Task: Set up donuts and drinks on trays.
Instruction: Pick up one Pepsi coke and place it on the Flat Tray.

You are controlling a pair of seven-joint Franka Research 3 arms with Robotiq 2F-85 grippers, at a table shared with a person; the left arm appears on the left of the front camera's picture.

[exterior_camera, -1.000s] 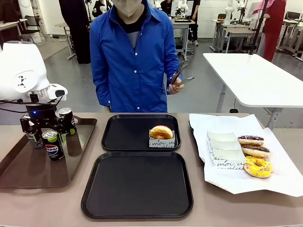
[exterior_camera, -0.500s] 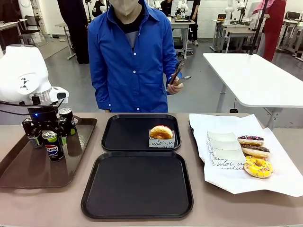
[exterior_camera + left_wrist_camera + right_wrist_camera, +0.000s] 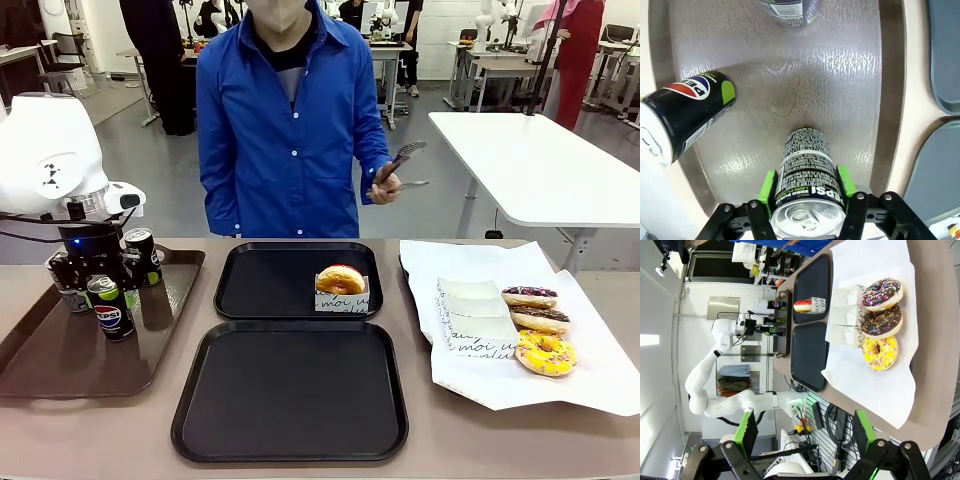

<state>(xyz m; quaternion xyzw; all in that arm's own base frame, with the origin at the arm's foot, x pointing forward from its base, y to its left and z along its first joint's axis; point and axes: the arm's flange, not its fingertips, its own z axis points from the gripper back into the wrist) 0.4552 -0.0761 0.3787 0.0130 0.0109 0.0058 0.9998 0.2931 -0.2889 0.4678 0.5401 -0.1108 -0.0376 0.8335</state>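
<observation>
My left gripper point(image 3: 100, 282) is shut on a dark Pepsi can point(image 3: 805, 187) that stands on the brown tray point(image 3: 60, 365); the green pads clamp it just below its silver top. Two more cans stand nearby point(image 3: 143, 255), point(image 3: 70, 290). The two black trays point(image 3: 260, 290), point(image 3: 290, 400) lie mid-table, and the far one carries a sleeved donut point(image 3: 341, 281). Three iced donuts point(image 3: 530, 296), point(image 3: 540, 319), point(image 3: 545, 352) lie on white paper at the right. My right gripper point(image 3: 805, 440) hangs open high above the table.
A person in a blue shirt stands at the far side holding tongs point(image 3: 400, 165) in one hand. Empty paper sleeves point(image 3: 475, 320) lie beside the donuts on the white sheet point(image 3: 600, 390). The brown tray's rim point(image 3: 892, 100) runs close to the held can.
My left gripper has closed from wide open onto the front can. The person's hand with the tongs has shifted a little to the right.
</observation>
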